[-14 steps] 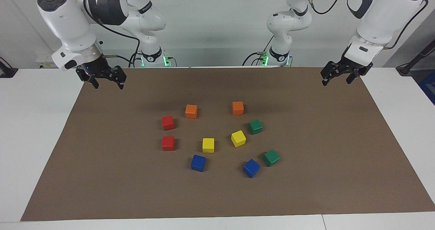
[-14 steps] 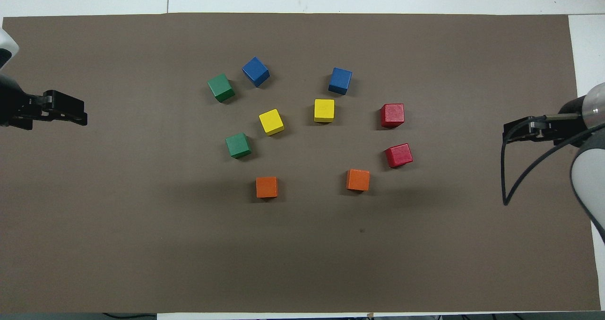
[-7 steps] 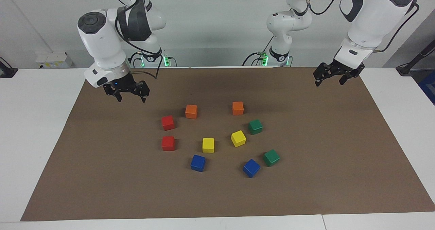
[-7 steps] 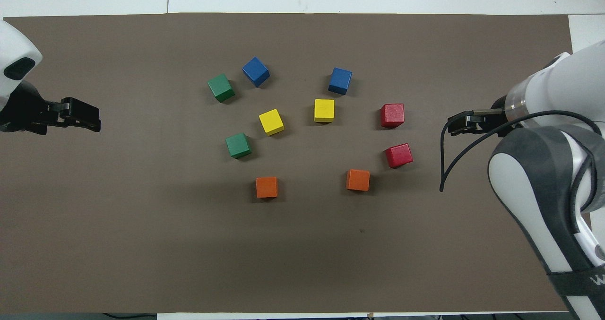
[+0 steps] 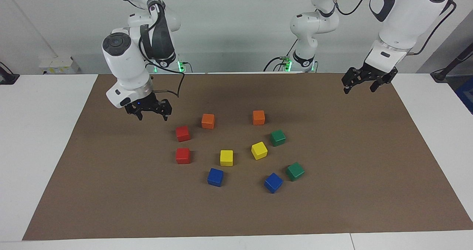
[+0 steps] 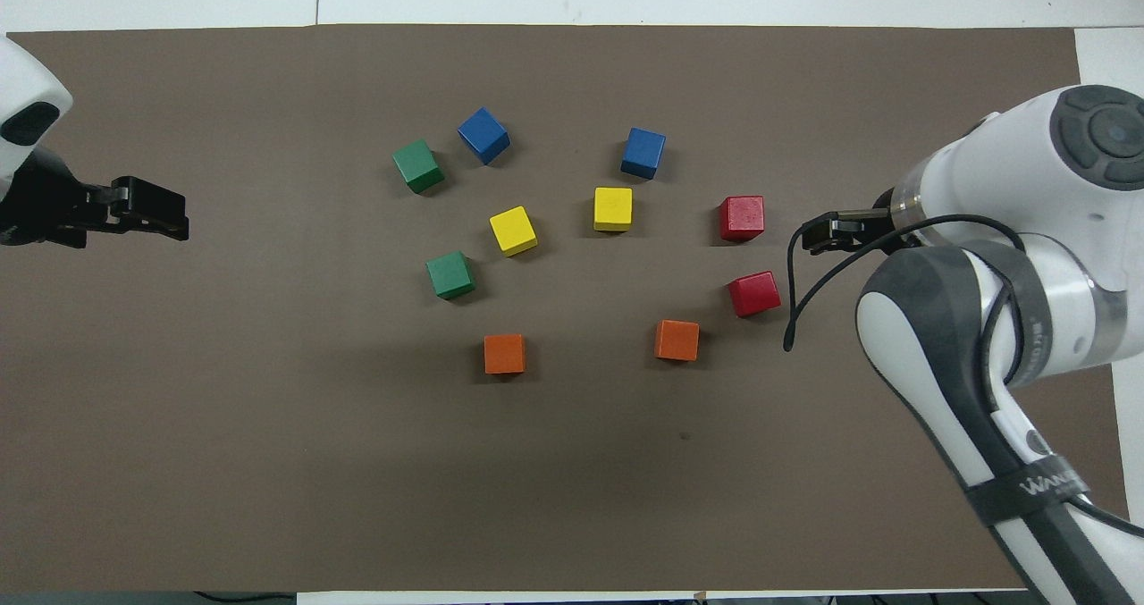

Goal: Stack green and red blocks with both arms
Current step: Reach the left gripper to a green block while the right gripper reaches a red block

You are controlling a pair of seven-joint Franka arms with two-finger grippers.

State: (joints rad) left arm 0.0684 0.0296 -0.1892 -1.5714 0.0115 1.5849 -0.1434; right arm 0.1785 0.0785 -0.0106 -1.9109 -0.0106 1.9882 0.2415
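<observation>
Overall, a white worktop (image 5: 40,139) is seen, covered across most of its span by a brown mat (image 5: 351,161), with a pale wall (image 5: 236,24) rising where the arm bases stand.

Taken across the facing view: the right gripper (image 5: 150,115) is held over bare mat beside the nearer red block (image 5: 182,133), its fingers spread and nothing held. The farther red block (image 5: 183,156) lies just past it. Next come an orange block (image 5: 208,120), a blue block (image 5: 215,177) and a yellow block (image 5: 226,157), then a second yellow block (image 5: 259,150), a second orange block (image 5: 258,117) and a second blue block (image 5: 273,182). The nearer green block (image 5: 277,137) and the farther green block (image 5: 295,171) lie toward the left arm's end. All ten blocks rest singly on the mat, none stacked. The left gripper (image 5: 359,86) is held over the mat's edge, likewise spread and empty.

Compared with a second ago, the right gripper has been carried from the mat's corner in toward the red blocks; the left gripper has shifted only slightly. No block has been moved.
</observation>
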